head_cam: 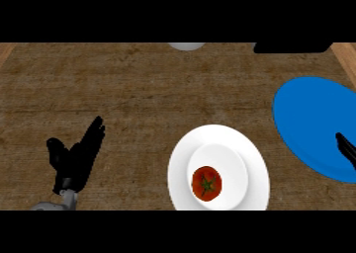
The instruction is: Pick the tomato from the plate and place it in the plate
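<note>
Left hand (74, 165) sits at the lower left of my frame, coming up from the bottom edge on its grey forearm. Its fingers are straight and point toward the upper right, the thumb is spread off to the left, and it has hold of nothing. It lies over the bare brown counter (137, 89), well apart from both plates.

At the right edge I see only a narrow black sliver of the right hand (352, 157), lying across the lower right part of the blue plate (312, 113). From this little I cannot tell how far open it is, and I see nothing in it.

The tomato (206, 183) is at the lower centre, resting in the sunken middle of the white plate (179, 173). It is red, and its dark green stem end faces up at me. Neither hand touches it.

The blue plate is to the upper right of the white one, with a strip of counter between them.

At the top edge, a pale round object (186, 46) is cut off at centre, and a black object (292, 47) is at upper right; I cannot tell what either is.
</note>
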Available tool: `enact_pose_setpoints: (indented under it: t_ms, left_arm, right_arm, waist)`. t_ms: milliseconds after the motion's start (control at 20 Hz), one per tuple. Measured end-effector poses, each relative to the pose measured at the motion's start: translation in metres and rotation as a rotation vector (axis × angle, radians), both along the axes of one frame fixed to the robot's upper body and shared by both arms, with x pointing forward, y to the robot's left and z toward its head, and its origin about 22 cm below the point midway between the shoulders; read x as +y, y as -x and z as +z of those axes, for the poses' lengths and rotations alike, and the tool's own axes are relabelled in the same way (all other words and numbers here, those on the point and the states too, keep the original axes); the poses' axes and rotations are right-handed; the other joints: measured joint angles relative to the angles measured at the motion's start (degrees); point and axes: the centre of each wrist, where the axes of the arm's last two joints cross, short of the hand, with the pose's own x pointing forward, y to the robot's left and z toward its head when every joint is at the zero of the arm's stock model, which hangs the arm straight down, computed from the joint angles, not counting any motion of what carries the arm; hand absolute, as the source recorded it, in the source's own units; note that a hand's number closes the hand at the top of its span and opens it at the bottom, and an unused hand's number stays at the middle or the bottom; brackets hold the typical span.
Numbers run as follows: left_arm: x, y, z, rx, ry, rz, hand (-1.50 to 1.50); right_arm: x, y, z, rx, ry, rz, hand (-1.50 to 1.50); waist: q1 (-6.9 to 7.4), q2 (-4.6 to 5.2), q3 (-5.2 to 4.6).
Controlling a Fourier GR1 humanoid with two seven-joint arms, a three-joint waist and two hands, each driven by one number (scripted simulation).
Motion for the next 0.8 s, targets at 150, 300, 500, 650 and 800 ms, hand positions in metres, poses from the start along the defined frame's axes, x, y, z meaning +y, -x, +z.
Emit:
enact_pose_setpoints:
  t_ms: [150, 300, 500, 650, 800]
  left_arm:
    - [0.002, 0.0, 0.0, -0.002, -0.003, -0.005, 0.0]
    - [0.0, -0.001, -0.001, -0.005, -0.002, -0.012, 0.0]
    - [-0.002, -0.003, 0.001, 0.007, 0.002, -0.014, 0.0]
    - [-0.002, -0.001, 0.002, 0.004, -0.002, -0.016, 0.0]
    - [-0.004, 0.0, 0.001, 0.002, -0.006, -0.015, 0.0]
  right_arm:
    - [0.013, 0.011, 0.013, 0.082, 0.095, 0.01, -1.5]
    - [0.033, 0.018, 0.019, 0.148, 0.173, -0.003, -1.5]
    - [0.059, 0.02, 0.015, 0.233, 0.226, -0.012, -1.5]
    - [0.083, 0.017, 0.018, 0.251, 0.263, -0.032, -1.5]
    - [0.105, 0.011, 0.015, 0.268, 0.302, -0.06, -1.5]
  waist:
    - [0.29, 0.04, -0.02]
    - [0.59, 0.1, 0.0]
    - [0.81, 0.09, 0.06]
    - [0.99, 0.11, 0.07]
    - [1.0, 0.12, 0.08]
